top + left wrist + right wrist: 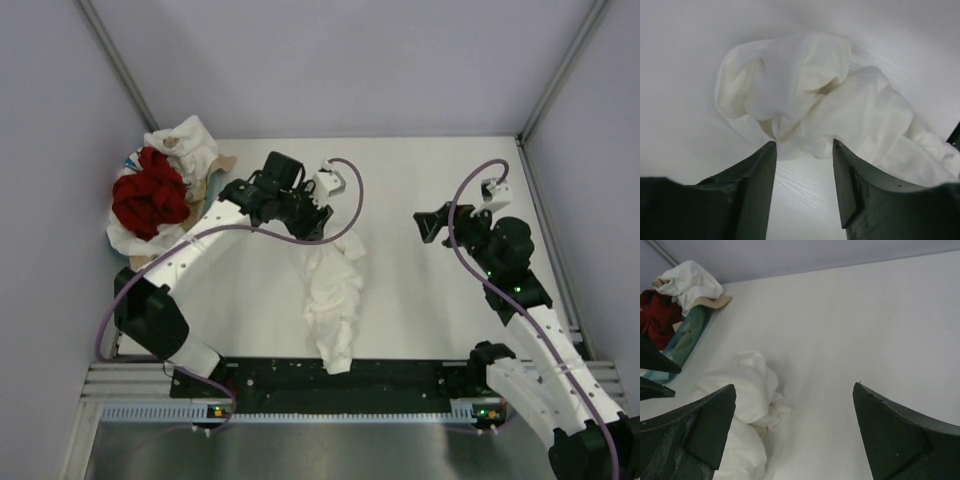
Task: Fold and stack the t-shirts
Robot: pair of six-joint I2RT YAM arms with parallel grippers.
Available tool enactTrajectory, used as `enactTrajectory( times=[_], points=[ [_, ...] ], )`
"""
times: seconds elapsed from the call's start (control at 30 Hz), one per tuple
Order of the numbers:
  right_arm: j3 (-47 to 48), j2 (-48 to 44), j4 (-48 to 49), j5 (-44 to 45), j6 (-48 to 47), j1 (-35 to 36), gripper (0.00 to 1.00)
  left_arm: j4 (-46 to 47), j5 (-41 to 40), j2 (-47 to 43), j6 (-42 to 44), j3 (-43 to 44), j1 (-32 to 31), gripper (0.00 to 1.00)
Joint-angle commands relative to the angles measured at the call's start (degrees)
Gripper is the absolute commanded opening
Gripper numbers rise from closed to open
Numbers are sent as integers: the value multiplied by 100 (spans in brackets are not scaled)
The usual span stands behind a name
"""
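Item under handling: one crumpled white cloth t-shirt point(333, 300), lying in a long bunched heap on the white bench point(420, 180) at centre frame in the top view, running toward the lower edge. The left hand point(804, 150) hovers at the heap's upper end with fingers parted. No cloth sits between them, though the shirt's edge lies just beyond the tips. The right hand point(435, 222) hangs to the right of centre, well apart from the shirt, fingers spread wide and empty. The other shirts, deep red point(150, 195) and white point(185, 140), are heaped on the teal-rimmed tray point(690, 330) at upper left. Assessment: the shirt is not yet flat. Recommended: each hand pinches a single layer at an opposite corner or shoulder, then both draw apart to spread the cloth before any fold. Pinching several layers at once would keep it bunched.
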Motion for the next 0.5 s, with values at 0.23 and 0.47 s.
enactTrajectory(
  times=[0.23,0.47],
  points=[
    [321,1465,-385,-1539,-66,875,77,399,-1035,-14,-25,142,750,81],
    [1048,3248,-647,-757,-926,2950,75,435,-1509,-717,-227,-394,1927,84]
  ],
)
